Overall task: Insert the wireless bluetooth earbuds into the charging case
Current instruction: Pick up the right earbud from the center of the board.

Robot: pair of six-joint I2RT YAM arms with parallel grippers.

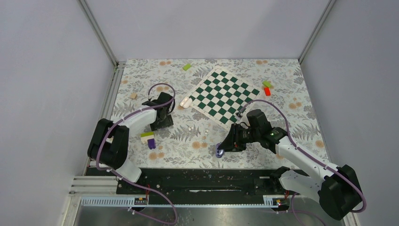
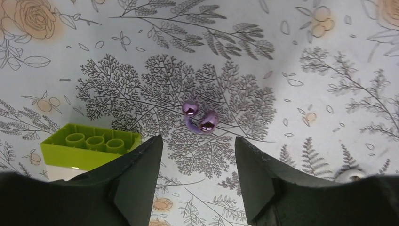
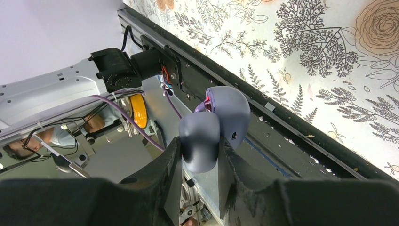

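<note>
One glossy purple earbud lies on the floral table cover, just ahead of my left gripper (image 2: pixel 197 139). That gripper is open, nothing between its fingers, and it hovers over the cover (image 1: pixel 161 121). My right gripper (image 3: pixel 200 141) is shut on a grey-purple charging case (image 3: pixel 233 110) whose hinged lid stands open. It holds the case in the air above the table's near edge (image 1: pixel 219 151). The top view does not show the purple earbud.
A green-white-purple stacked block (image 1: pixel 148 139) (image 2: pixel 89 146) sits left of the earbud. A white oval case (image 1: pixel 186 102) lies by the chessboard (image 1: pixel 221 94), with tiny white buds (image 1: pixel 188 127) (image 1: pixel 205 129) nearby and one (image 2: pixel 350 175) to the right. Small blocks (image 1: pixel 267 87) lie at the back.
</note>
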